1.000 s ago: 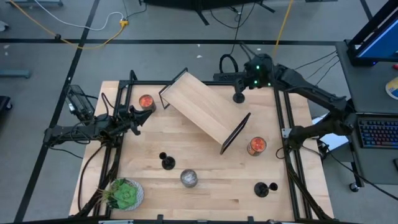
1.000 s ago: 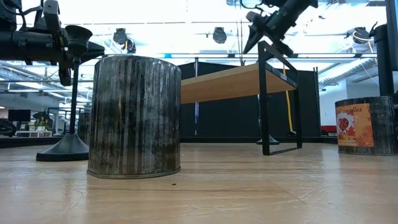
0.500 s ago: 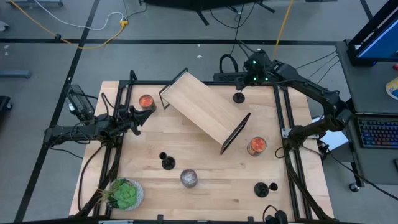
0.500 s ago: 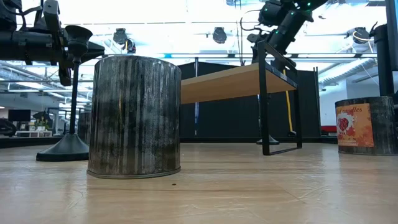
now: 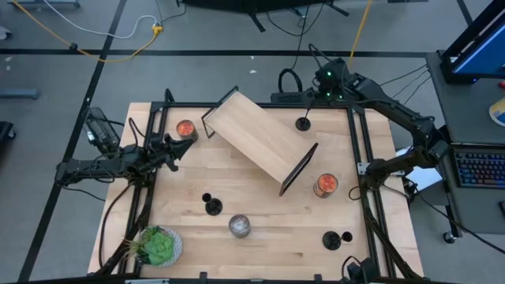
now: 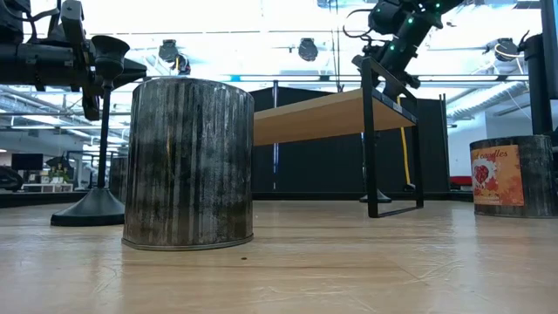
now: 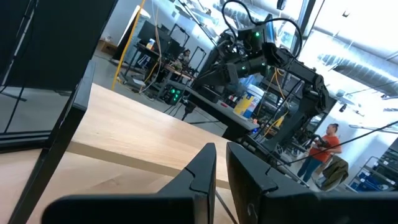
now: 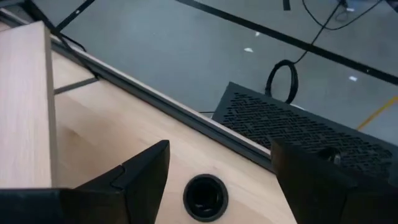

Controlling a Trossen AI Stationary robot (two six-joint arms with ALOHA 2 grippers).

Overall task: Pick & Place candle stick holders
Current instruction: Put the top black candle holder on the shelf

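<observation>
Three black candle stick holders stand upright on their round bases. One (image 5: 302,123) is at the far right beside the wooden shelf (image 5: 259,139); its cup (image 8: 205,198) shows between and beyond my right fingers. One (image 5: 213,207) is near the middle and one (image 5: 332,240) at the near right. My right gripper (image 8: 221,149) is open and empty, up above the far-right holder, near the table's far edge; it also shows in the low view (image 6: 388,65). My left gripper (image 7: 220,163) is shut and empty, waiting at the table's left edge (image 5: 170,150).
The tilted wooden shelf on black legs fills the table's middle. Orange-red jars stand at the far left (image 5: 185,128) and at the right (image 5: 325,184). A silver jar (image 5: 240,226) stands near the front, and a green plant (image 5: 158,246) at the near left corner. A person shows far off (image 7: 326,140).
My right gripper has drawn back from the far-right holder, going toward the table's far edge. The holder stays standing where it was.
</observation>
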